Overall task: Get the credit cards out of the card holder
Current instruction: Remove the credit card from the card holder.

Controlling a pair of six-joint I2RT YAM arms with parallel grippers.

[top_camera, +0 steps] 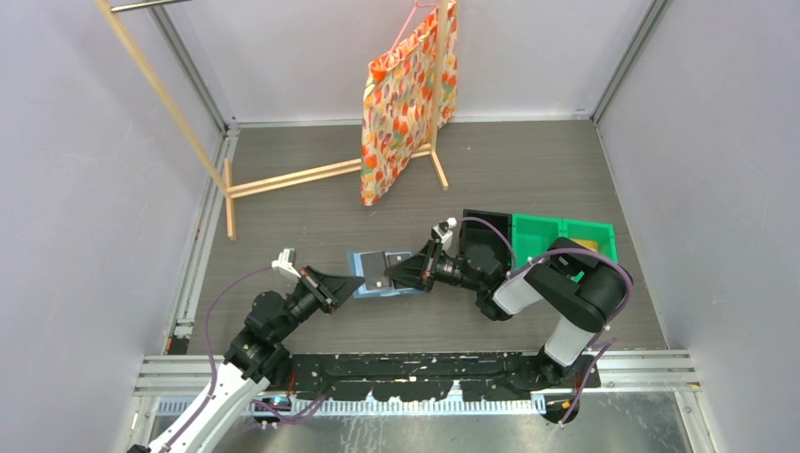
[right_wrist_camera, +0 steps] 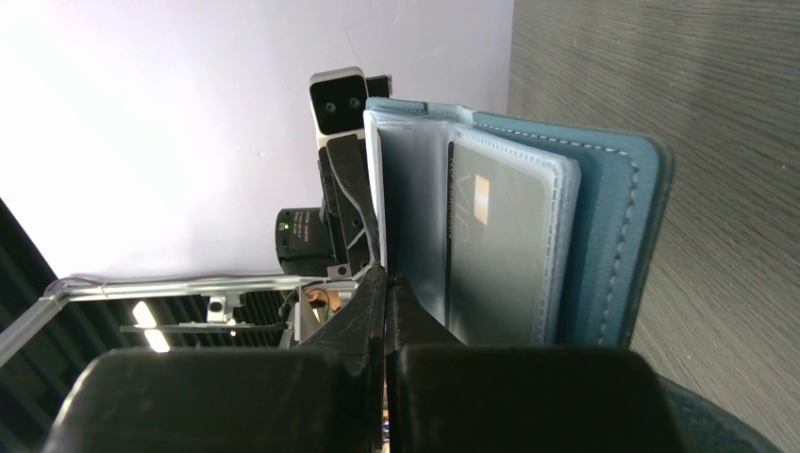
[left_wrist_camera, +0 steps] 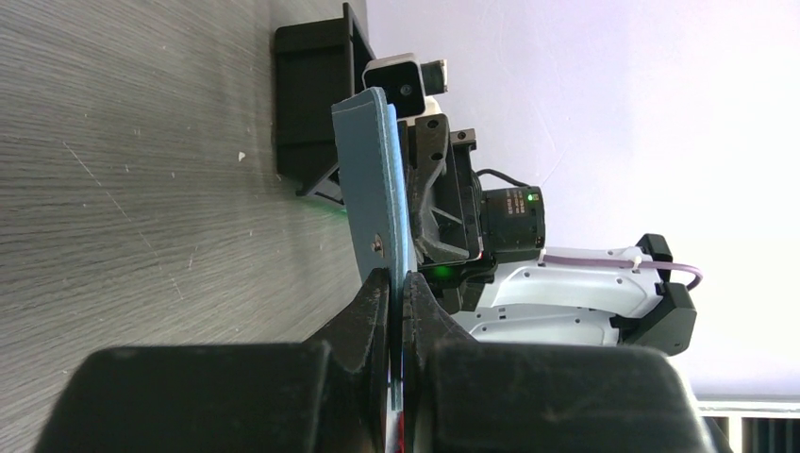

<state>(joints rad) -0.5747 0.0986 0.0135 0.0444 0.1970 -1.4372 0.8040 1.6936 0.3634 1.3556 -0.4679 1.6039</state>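
**Operator:** Where's the card holder (right_wrist_camera: 613, 226)?

**Spotter:** Between your two grippers, opened like a book. Your left gripper (left_wrist_camera: 396, 285) is pinched tight on the edge of one blue cover, which runs straight out from its fingertips.

**Operator:** And my right?

**Spotter:** Your right gripper (right_wrist_camera: 385, 283) is pressed together at the inner sleeves, near the middle of the holder. Just beside its fingers the translucent sleeves (right_wrist_camera: 415, 217) fan apart. A dark credit card (right_wrist_camera: 495, 255) sits in the sleeve nearest the far cover.

**Operator:** The bins?

**Spotter:** The black bin (top_camera: 486, 226) and the green bin (top_camera: 566, 231) are back behind your right wrist, apart from the holder.
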